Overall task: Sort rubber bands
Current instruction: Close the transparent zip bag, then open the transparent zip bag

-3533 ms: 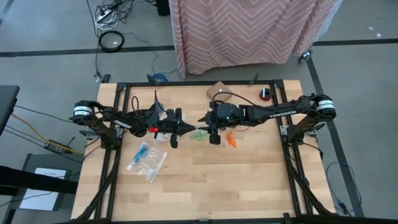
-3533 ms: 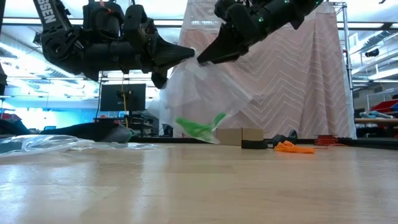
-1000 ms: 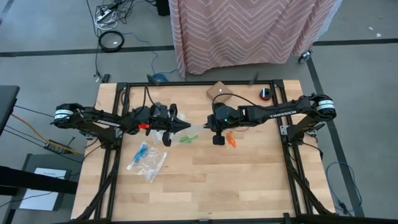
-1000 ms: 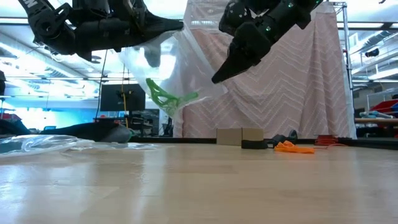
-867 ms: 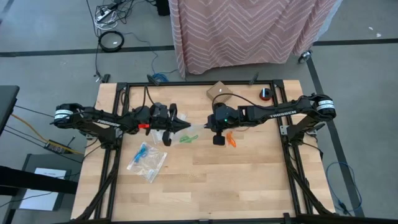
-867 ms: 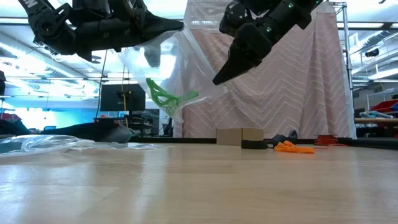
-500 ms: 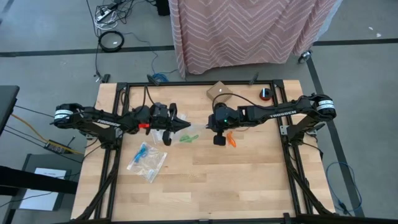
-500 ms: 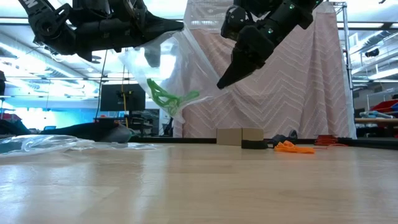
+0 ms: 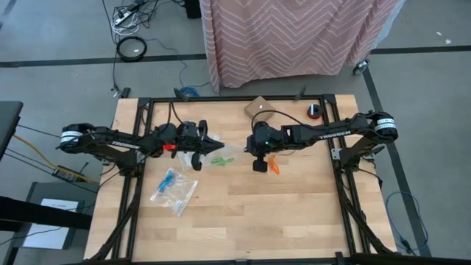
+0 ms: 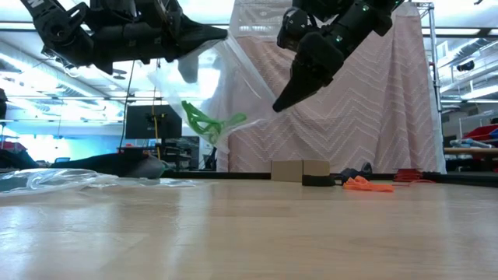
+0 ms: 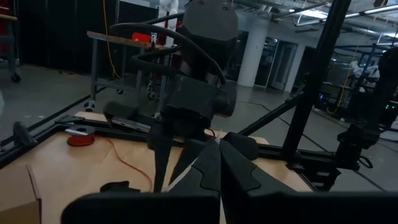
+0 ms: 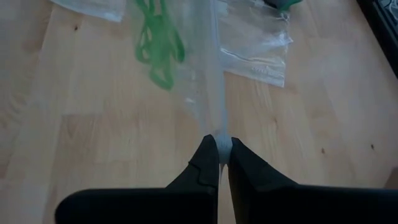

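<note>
While hung above the worktop (image 9: 243,213), a clear bag (image 10: 226,93) stretched between two claws: left claw (image 10: 222,33) pinched shut on one edge, right claw (image 12: 219,149) shut on the other. Green bands (image 10: 204,120) sagging inside; orange bands (image 10: 366,184) off to the right, loose on the wood. Risk, by judgement: thin film slipping from either pinch, spilling bands.

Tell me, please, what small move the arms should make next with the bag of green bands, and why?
Probably let go of the clear bag with the right gripper while the left keeps holding it up. Both the left gripper and right gripper hold it aloft with jaws shut, the green rubber bands are already inside, and the orange rubber bands still lie loose.
</note>
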